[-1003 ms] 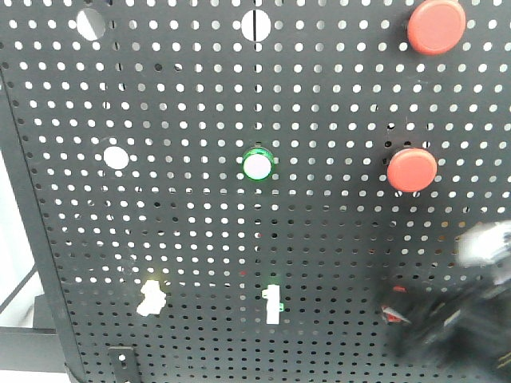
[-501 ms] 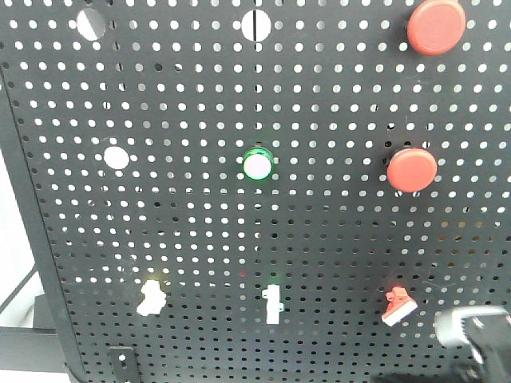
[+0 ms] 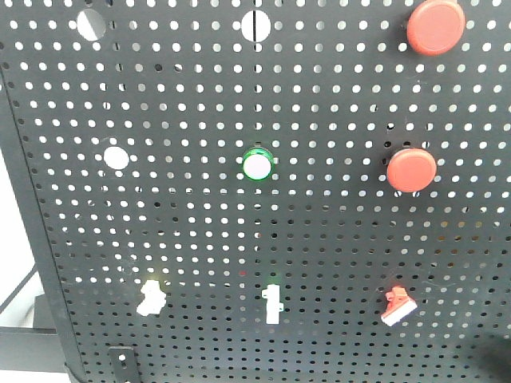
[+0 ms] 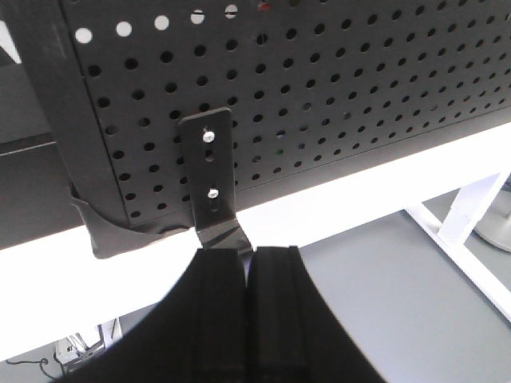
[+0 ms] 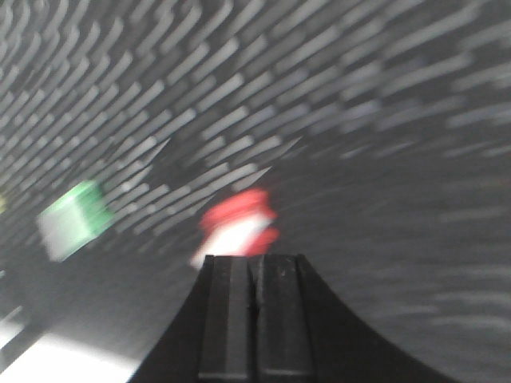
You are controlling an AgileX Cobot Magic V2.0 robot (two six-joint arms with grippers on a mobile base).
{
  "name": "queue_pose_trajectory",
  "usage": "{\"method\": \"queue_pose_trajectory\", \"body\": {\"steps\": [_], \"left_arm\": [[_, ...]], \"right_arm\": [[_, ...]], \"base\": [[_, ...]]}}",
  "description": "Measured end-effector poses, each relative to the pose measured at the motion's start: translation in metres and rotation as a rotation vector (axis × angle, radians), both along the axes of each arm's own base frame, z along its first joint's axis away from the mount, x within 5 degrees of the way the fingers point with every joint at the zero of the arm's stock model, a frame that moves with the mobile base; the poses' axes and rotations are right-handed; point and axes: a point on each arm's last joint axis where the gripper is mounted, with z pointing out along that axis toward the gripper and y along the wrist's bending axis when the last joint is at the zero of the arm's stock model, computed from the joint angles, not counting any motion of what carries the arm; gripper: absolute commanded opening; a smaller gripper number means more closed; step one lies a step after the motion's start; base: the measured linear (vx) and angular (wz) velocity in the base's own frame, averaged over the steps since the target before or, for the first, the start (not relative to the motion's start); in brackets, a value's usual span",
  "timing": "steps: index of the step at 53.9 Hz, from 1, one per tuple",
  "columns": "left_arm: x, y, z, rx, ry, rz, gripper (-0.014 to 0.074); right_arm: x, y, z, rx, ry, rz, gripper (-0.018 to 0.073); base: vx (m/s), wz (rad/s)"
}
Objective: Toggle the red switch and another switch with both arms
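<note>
Right tool [image 5: 254, 262] is held clenched on nothing, its joined fingers [image 5: 227, 307] aimed just below the red switch [image 3: 398, 306] at the lower right of the pegboard [image 3: 319, 96], presumably to serve as one blunt tip for flicking the lever. Left tool [image 4: 249, 255] is likewise clenched empty, held low by the mounting bracket [image 4: 209, 171] near the bench [image 4: 335, 203], while the pale yellow switch [image 3: 150, 297] is seen at the board's lower left.
</note>
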Motion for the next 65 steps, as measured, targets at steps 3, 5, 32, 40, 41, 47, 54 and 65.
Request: {"method": "queue_pose_trajectory", "body": {"steps": [3,5,32,40,41,47,54,65], "left_arm": [[0.000,0.000,0.000,0.001,0.002,0.000,0.0003],[0.000,0.000,0.000,0.002,0.005,0.000,0.0003],[-0.004,0.001,-0.008,0.040,0.087,-0.008,0.0003],[-0.004,0.001,-0.008,0.040,0.087,-0.008,0.0003],[-0.004,0.001,-0.008,0.040,0.087,-0.008,0.0003],[-0.004,0.001,-0.009,0.041,0.088,-0.008,0.0003],[-0.008,0.003,-0.019,0.042,0.087,-0.005,0.0003],[-0.031,0.026,-0.045,-0.037,-0.143,0.084,0.0003]], "right_arm": [[-0.009,-0.009,-0.002,0.016,-0.060,-0.069,-0.0006],[-0.015,-0.015,-0.002,0.029,-0.099,-0.108,-0.0006],[-0.026,-0.026,-0.010,0.034,-0.158,-0.202,-0.0006],[-0.026,-0.026,-0.010,0.034,-0.158,-0.202,-0.0006],[-0.026,-0.026,-0.010,0.034,-0.158,-0.202,-0.0006],[-0.026,-0.026,-0.010,0.034,-0.158,-0.202,-0.0006],[-0.026,-0.026,-0.010,0.034,-0.158,-0.202,-0.0006],[-0.026,-0.026,-0.010,0.035,-0.158,-0.203,-0.0006]], "base": [[0.00,0.00],[0.00,0.00],[0.00,0.00],[0.00,0.00],[0.00,0.00],[0.00,0.00],[0.00,0.00],[0.00,0.00]]}}
